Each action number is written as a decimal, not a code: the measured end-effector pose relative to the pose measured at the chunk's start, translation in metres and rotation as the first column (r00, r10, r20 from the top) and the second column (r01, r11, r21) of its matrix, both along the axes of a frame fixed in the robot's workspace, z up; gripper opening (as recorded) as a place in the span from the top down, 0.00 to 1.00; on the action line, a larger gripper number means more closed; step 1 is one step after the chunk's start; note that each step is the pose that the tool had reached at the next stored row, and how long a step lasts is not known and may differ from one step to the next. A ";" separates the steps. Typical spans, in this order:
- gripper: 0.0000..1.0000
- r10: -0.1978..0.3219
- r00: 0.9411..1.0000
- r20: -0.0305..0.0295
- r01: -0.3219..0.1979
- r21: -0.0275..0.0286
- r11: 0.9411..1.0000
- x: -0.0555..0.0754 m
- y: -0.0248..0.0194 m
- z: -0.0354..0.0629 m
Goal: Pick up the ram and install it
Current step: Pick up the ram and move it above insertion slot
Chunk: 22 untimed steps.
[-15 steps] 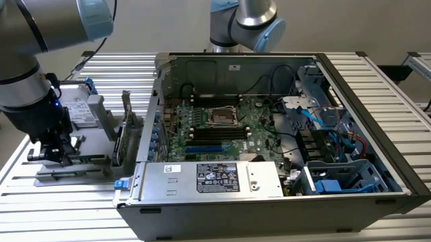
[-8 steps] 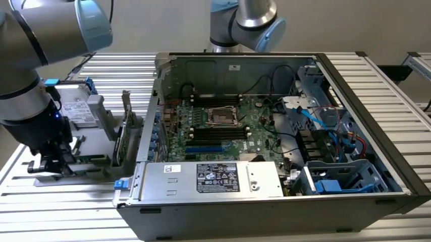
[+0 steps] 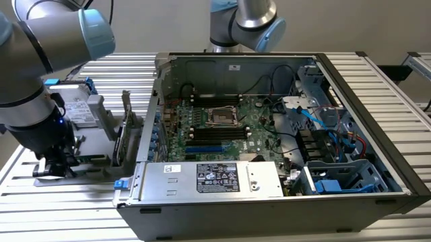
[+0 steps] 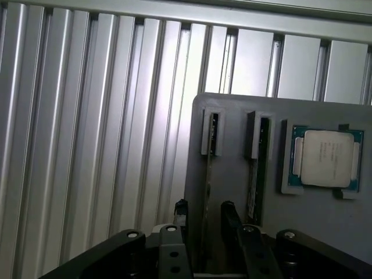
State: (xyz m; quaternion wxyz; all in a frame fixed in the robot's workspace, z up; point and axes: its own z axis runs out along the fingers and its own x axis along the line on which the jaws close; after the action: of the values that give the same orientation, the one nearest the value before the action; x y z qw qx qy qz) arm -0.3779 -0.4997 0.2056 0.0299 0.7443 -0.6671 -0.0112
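Gripper [image 4: 204, 204] was found low over the grey holder tray [image 4: 232, 113], fingers [image 4: 181, 212] apart, one on each side of the ram [image 4: 209, 168], with a gap visible on both sides and no clamp made; the ram stood on edge in the tray's slot nearest the tray edge that borders bare table; a second memory stick [image 4: 257, 165] stood in the next slot, between the ram and a processor chip [image 4: 328, 158] seated flat in its own recess; the tray lay on the slatted aluminium table [image 4: 87, 145]. In the exterior view the gripper [image 3: 52, 169] hung over the tray at the table's edge on the exterior view's left, just beside the open computer case [image 3: 269, 212]; inside the case the motherboard [image 3: 232, 126] lay flat, its black memory slots [image 3: 219, 133] bare; the power supply [image 3: 215, 179] sat along the case's near edge.
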 end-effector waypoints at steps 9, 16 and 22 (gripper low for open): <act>0.64 0.000 1.000 0.000 0.000 0.000 1.000 0.001 0.0005 -0.0122; 0.64 0.000 1.000 0.000 0.000 0.000 1.000 0.002 0.0015 -0.0123; 0.64 0.000 1.000 0.000 0.000 0.000 1.000 0.002 0.0016 -0.0123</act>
State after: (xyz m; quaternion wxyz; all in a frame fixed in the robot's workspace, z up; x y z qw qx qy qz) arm -0.3755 -0.4981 0.1933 0.0300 0.7443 -0.6671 -0.0113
